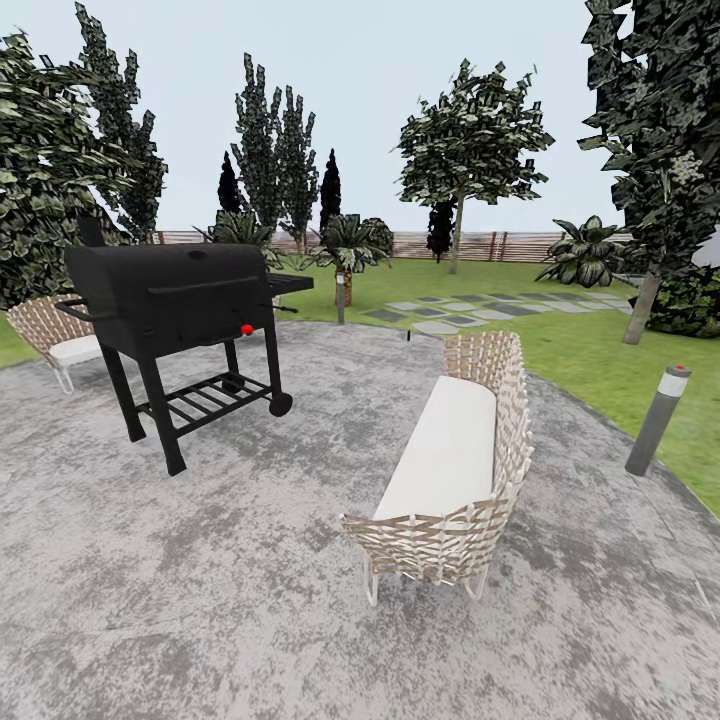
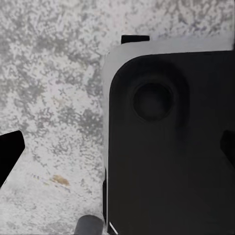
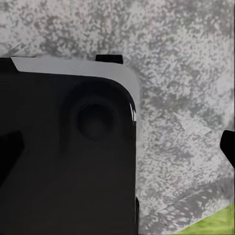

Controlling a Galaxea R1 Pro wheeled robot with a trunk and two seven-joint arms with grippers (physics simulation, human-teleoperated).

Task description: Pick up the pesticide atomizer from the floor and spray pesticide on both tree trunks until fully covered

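Black grill (image 1: 185,300) stands on grey paving; wicker sofa (image 1: 455,470) just right of it, pale-trunk tree (image 1: 462,160) beyond on lawn. End effector states: both empty.

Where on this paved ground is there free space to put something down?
The widest bare patch of paving lies in front of the black grill and left of the wicker sofa. It is tighter between sofa and bollard lamp, near the lawn.

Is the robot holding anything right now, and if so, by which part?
No, it is holding nothing. Both wrist views show grey paving and part of the robot's dark base, with no object visible at either end effector.
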